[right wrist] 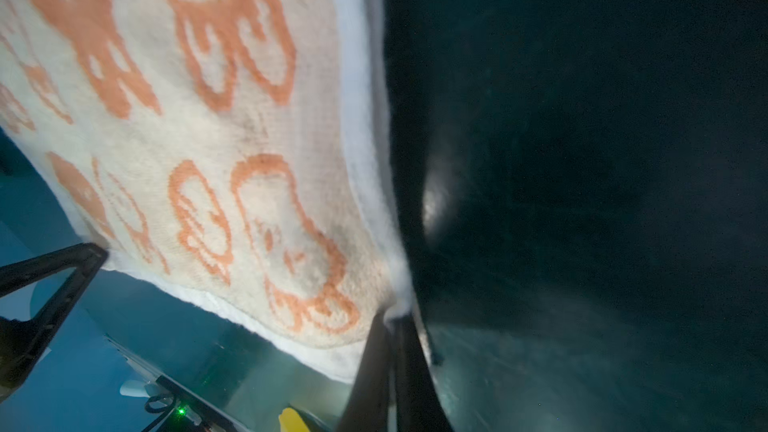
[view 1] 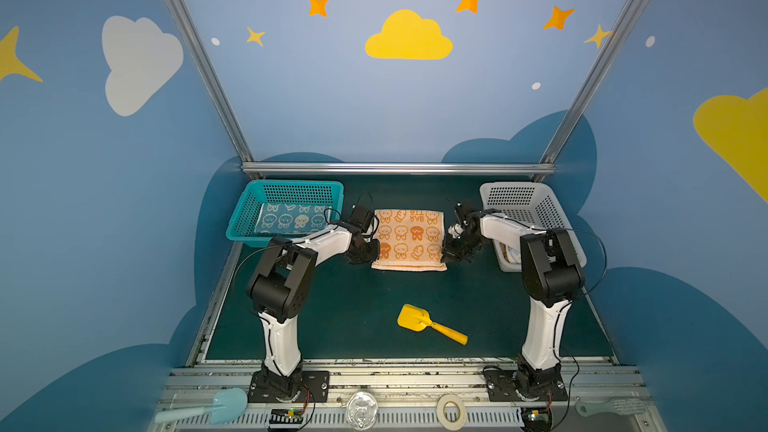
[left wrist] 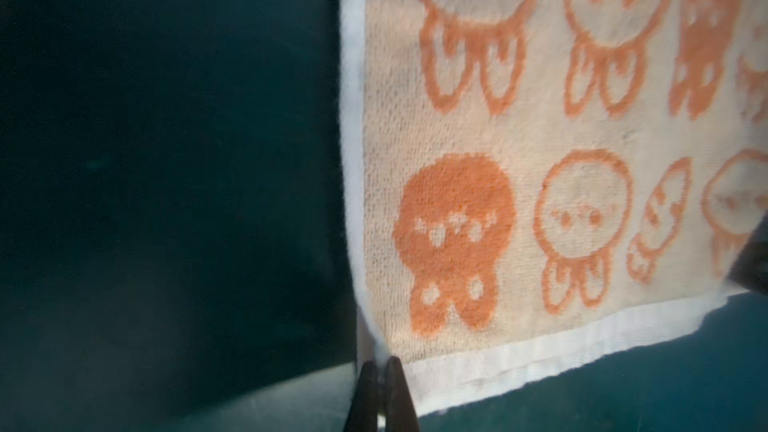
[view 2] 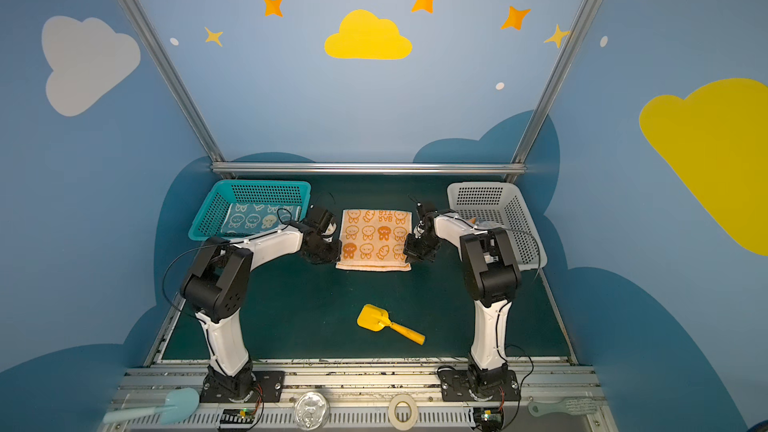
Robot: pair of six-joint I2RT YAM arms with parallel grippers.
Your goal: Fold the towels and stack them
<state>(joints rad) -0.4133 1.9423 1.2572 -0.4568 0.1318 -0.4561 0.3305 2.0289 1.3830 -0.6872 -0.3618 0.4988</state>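
An orange-and-cream towel (view 1: 409, 238) (view 2: 376, 238) printed with rabbit faces is spread on the dark green mat at centre back. My left gripper (view 1: 371, 256) (view 2: 336, 257) (left wrist: 381, 363) is shut on its near left corner. My right gripper (view 1: 448, 257) (view 2: 409, 258) (right wrist: 392, 317) is shut on its near right corner. Both wrist views show the pinched corners raised a little off the mat, with the cloth (left wrist: 540, 139) (right wrist: 208, 139) stretched between them. A blue-and-cream towel (view 1: 291, 220) (view 2: 255, 219) lies flat in the teal basket (view 1: 245, 218) (view 2: 208, 218) at the back left.
A white perforated basket (view 1: 544, 205) (view 2: 511, 205) stands at back right behind the right arm, with some cloth inside. A yellow toy scoop (view 1: 415, 320) (view 2: 374, 320) lies on the mat in front. A teal spatula (view 1: 208, 407) and a tape roll (view 1: 451, 409) rest on the front rail.
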